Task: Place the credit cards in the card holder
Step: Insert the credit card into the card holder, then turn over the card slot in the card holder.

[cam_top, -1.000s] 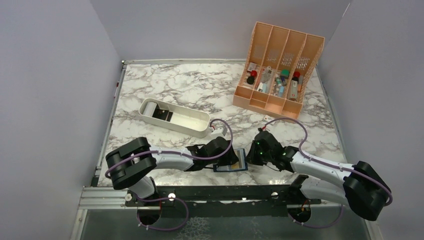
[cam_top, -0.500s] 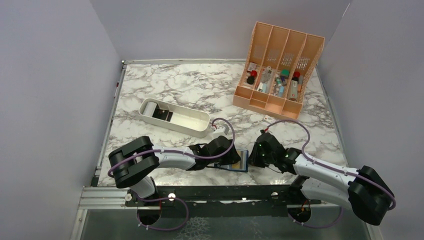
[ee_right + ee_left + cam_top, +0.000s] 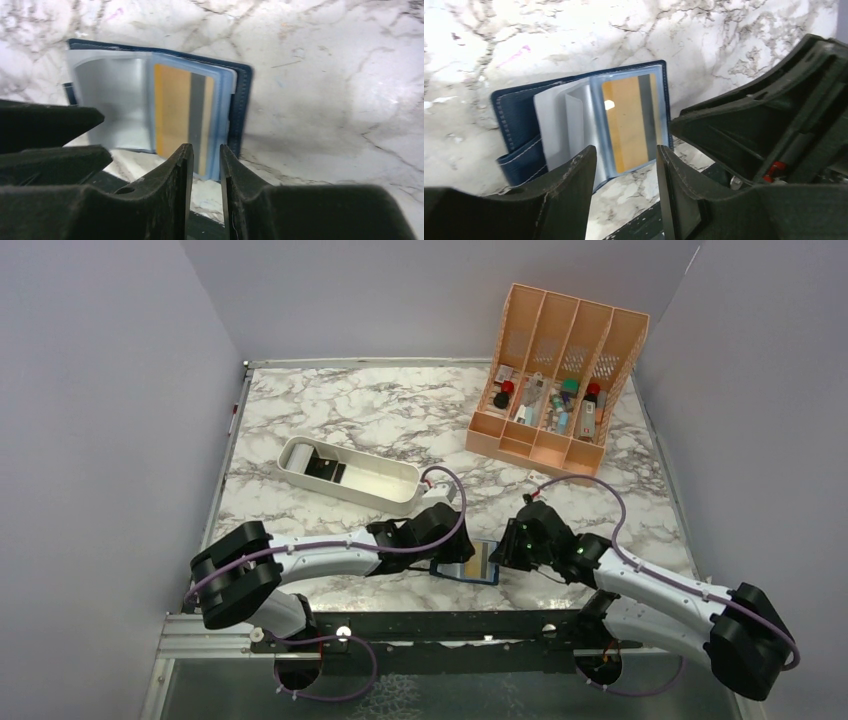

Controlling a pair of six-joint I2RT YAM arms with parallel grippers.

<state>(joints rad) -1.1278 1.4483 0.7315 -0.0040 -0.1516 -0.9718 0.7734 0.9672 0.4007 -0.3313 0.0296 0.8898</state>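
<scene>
Risk: card holder (image 3: 467,564) lies open at the table (image 3: 340,420) near edge, lower centre of the top view; a nudge could flip its loose clear sleeves shut or slide it off.

Item: navy case, pale sleeves, gold credit card (image 3: 626,120) pocketed.

Left gripper (image 3: 624,192): jaws apart, empty. Right gripper (image 3: 206,172): jaws nearly closed, holding nothing.

The card holder (image 3: 574,132) lies open on the marble tabletop (image 3: 574,40) near its front edge, navy cover down, pale clear sleeves fanned upward. One gold card (image 3: 626,122) with a dark stripe sits inside the rightmost clear sleeve, lying flat
</scene>
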